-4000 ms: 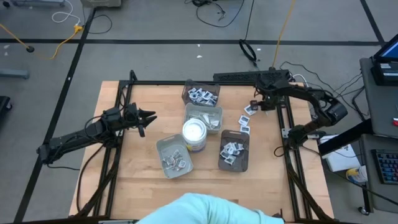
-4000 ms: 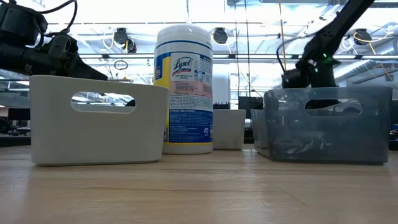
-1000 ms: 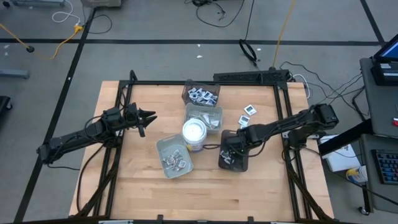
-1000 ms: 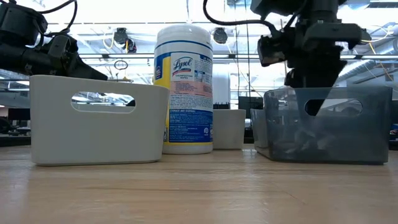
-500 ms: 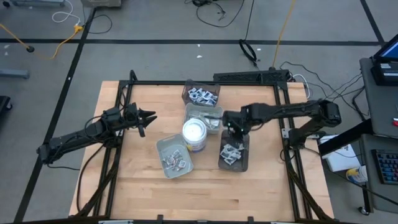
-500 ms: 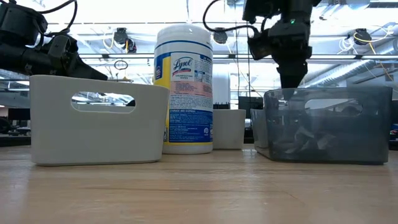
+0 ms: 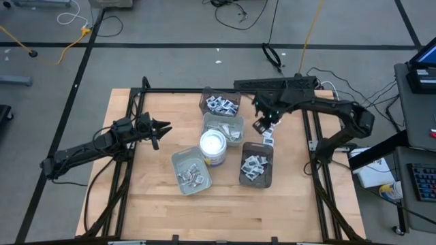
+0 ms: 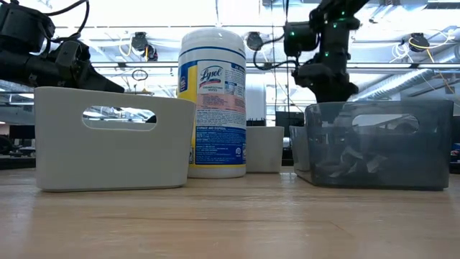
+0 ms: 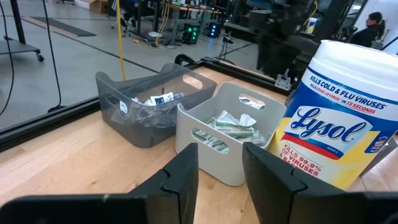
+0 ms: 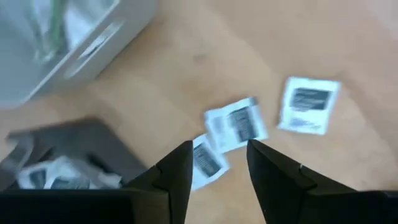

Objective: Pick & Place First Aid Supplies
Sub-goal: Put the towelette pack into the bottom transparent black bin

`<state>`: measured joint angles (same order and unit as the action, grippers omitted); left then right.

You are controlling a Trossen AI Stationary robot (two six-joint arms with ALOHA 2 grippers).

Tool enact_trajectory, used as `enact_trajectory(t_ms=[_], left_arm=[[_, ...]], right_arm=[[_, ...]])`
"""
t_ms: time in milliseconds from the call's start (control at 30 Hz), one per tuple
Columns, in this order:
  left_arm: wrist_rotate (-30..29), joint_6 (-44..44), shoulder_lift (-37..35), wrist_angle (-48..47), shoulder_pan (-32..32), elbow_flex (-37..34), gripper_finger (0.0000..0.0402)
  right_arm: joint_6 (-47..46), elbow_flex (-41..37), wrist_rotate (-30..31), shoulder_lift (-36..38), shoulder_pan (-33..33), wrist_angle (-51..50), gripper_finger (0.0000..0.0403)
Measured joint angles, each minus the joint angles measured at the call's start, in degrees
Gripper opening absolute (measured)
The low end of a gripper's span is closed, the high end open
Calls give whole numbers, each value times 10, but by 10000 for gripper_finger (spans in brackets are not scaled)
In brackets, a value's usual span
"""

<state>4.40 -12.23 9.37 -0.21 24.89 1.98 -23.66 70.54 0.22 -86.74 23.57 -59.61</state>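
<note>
Packets of first aid supplies lie in two places: most are sorted into four trays at mid-table, and three square white packets [image 10: 235,124] with dark print lie loose on the bare wood of the table [image 7: 150,197], in the gap between the trays and the table's right rail. In the right wrist view two of the loose packets overlap, and the third [image 10: 308,104] lies just apart from them.

Right gripper [image 7: 263,125] hovers above these loose packets, beside the pale tray [image 7: 235,123] of green-white strips. Its two dark fingers [image 10: 177,168] stand parted with nothing between them; the packets show on the wood through the gap.

Left gripper [image 7: 162,127] waits well apart at the table's left side, pointing toward the trays. Its fingers [image 9: 184,177] are held at a narrow gap and grip nothing.

Tray layout from above: a dark translucent tray [image 7: 206,101] at the far edge holds square packets; the pale tray sits just in front of it; a second dark tray [image 7: 244,178] on the near right holds more square packets; a grey tray [image 7: 176,159] on the near left holds strips and packets. A round white tub [image 7: 212,145] of wipes stands upright between the pale tray and the grey tray, touching or nearly touching both.
</note>
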Motion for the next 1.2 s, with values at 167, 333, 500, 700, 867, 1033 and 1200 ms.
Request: enact_trajectory(t_ms=[167, 333, 500, 700, 867, 1033, 1200], left_arm=[[0, 0, 0, 0, 0, 0, 129], [0, 0, 0, 0, 0, 0, 129], [0, 0, 0, 0, 0, 0, 129], [0, 0, 0, 0, 0, 0, 129], [0, 0, 0, 0, 0, 0, 129], [0, 0, 0, 0, 0, 0, 129], [0, 0, 0, 0, 0, 0, 129]], right_arm=[[8, 0, 0, 0, 68, 1, 144], [8, 0, 13, 0, 126, 1, 144], [9, 0, 47, 0, 169, 3, 144], [9, -3, 60, -20, 183, 20, 144], [-14, -26, 58, -47, 182, 54, 144], [-37, -54, 56, -76, 182, 79, 144], [-42, -85, 41, -105, 182, 122, 144]])
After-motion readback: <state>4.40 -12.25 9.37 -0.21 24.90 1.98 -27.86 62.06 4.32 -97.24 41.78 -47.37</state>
